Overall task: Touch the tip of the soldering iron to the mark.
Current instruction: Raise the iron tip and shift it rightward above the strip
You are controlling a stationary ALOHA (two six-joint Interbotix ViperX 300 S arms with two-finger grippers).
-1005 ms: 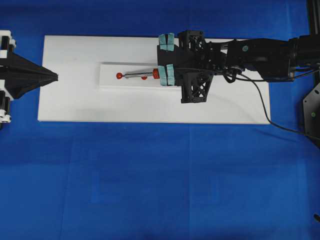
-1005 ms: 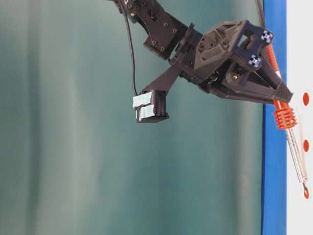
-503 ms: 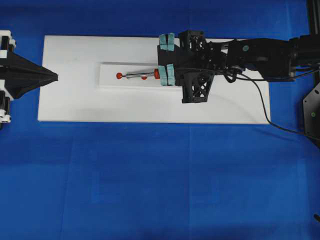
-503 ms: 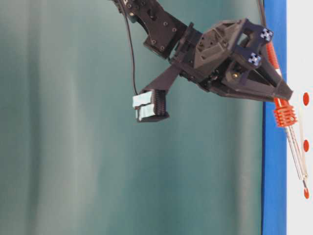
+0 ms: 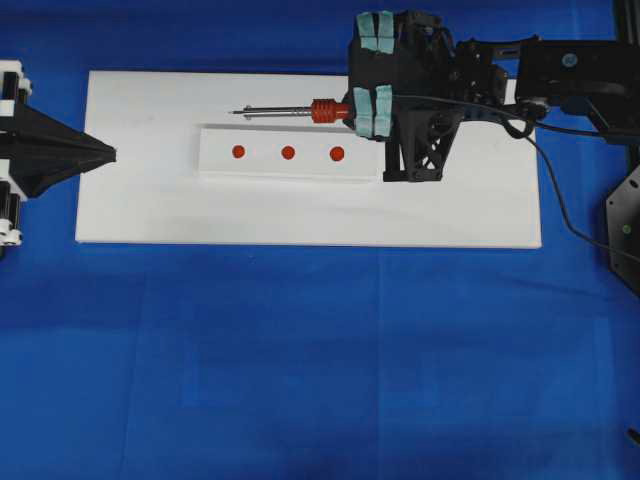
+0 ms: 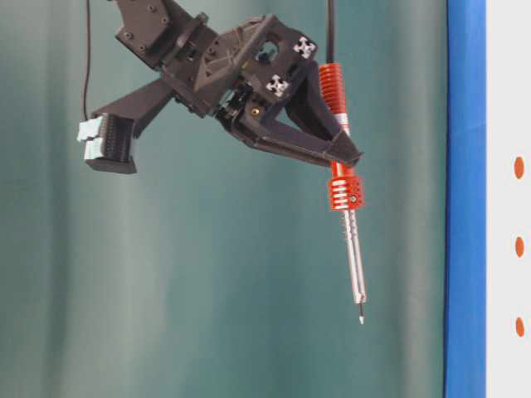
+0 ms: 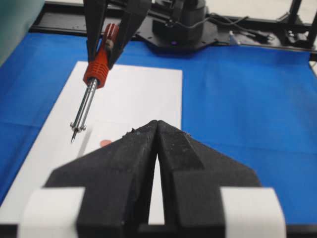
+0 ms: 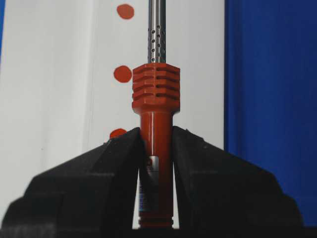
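Note:
My right gripper (image 5: 352,112) is shut on the red-orange handle of the soldering iron (image 5: 323,111), which hangs in the air well off the board. Its silver shaft points left, with the tip (image 5: 236,112) above the strip. The mark (image 5: 288,152) is the leftmost of three red dots on the white strip (image 5: 215,165) and lies uncovered. From table level, the tip (image 6: 361,319) stands far from the mark (image 6: 519,246). The right wrist view has the handle (image 8: 156,129) between the jaws, with the mark (image 8: 122,74) to its left. My left gripper (image 5: 112,154) is shut and holds nothing at the board's left end.
The strip lies on a white board (image 5: 150,210) over a blue cloth (image 5: 320,360). The iron's black cord (image 5: 556,205) trails off to the right beside the right arm. The other red dots (image 5: 238,152) (image 5: 337,153) lie to the right of the mark.
The right gripper has lifted the iron off the strip, where its tip sat near the leftmost dot, and carried it up. The left gripper has not moved.

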